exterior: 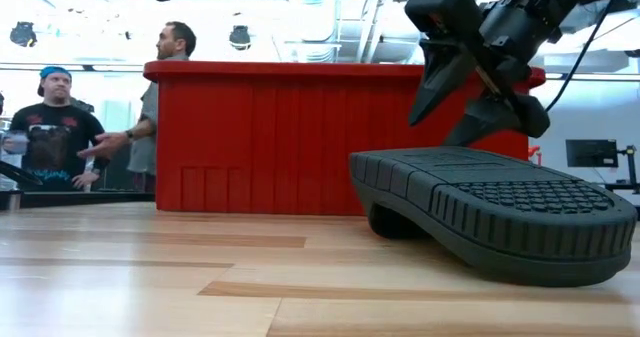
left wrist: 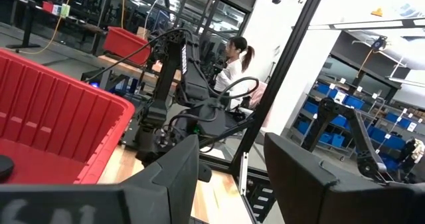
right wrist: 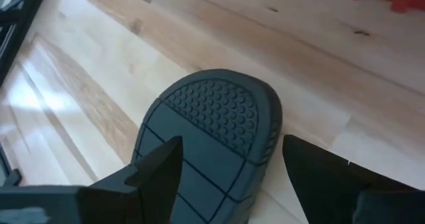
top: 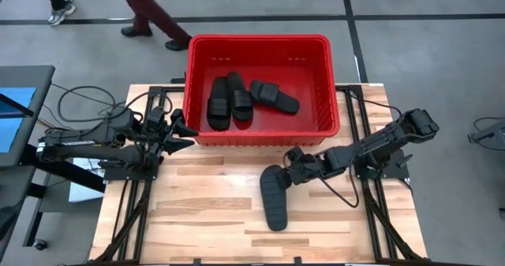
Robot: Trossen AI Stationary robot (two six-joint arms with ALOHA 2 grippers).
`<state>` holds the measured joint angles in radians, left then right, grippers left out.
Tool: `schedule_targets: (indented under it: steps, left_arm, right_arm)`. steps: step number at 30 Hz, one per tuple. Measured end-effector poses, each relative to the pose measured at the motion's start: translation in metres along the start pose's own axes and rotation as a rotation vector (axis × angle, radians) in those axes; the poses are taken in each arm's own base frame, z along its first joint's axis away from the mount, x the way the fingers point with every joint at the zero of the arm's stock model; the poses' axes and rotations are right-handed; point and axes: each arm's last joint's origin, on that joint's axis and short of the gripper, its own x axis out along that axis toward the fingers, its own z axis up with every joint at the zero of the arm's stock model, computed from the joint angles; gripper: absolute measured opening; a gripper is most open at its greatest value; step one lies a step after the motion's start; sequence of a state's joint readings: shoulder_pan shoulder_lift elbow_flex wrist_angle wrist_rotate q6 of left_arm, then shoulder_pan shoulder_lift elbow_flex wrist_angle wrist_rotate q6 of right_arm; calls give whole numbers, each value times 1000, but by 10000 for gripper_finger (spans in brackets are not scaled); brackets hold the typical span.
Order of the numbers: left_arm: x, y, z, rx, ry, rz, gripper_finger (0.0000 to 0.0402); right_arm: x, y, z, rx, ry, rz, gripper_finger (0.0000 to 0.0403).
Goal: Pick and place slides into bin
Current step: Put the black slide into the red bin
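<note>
Pale wooden tabletop [top: 205, 211] carries our last black rubber slide sandal [top: 274, 196], sole-up at six o'clock from the ribbed red plastic bin [top: 260, 136]; three lie inside. Right gripper [top: 292, 171] hangs spread over its end; left gripper [top: 177, 132] waits, parted, at nine. It looks light, flexible, grippy: we'd pinch the edge.

No readable text, label, brand, number or sign appears in any of the four views. A person's dark T-shirt [exterior: 50, 137], seen beyond the table in the low view, carries a printed design, but no letters in it can be made out. The left wrist camera shows pale raised marks on the near dark gripper body, cut off at the frame edge and not legible. The sole of the black slide [right wrist: 212, 137] on the table has only a moulded dot-and-groove pattern, no wording. The red bin [top: 260, 41] bears no visible lettering.
</note>
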<state>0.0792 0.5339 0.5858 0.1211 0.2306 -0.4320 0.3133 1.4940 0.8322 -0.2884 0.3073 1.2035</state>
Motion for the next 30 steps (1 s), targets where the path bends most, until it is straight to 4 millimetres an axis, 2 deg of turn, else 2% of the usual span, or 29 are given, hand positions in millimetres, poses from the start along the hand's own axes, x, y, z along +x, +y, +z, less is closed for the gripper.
schedule_targets:
  steps: [9, 22, 27, 30]
  left_arm:
    - [0, 0, 0, 0, 0, 0, 162]
    - [0, 0, 0, -1, 7, -14, 162]
    - [0, 0, 0, -1, 7, -14, 162]
    - [0, 0, 0, -1, 7, -14, 162]
  right_arm:
    - [11, -16, -5, 46, 22, 25, 250]
    - [17, -23, -10, 56, 10, 98, 247]
    - [17, -21, -8, 43, 5, 121, 227]
    - [17, -21, -7, 39, 13, 129, 199]
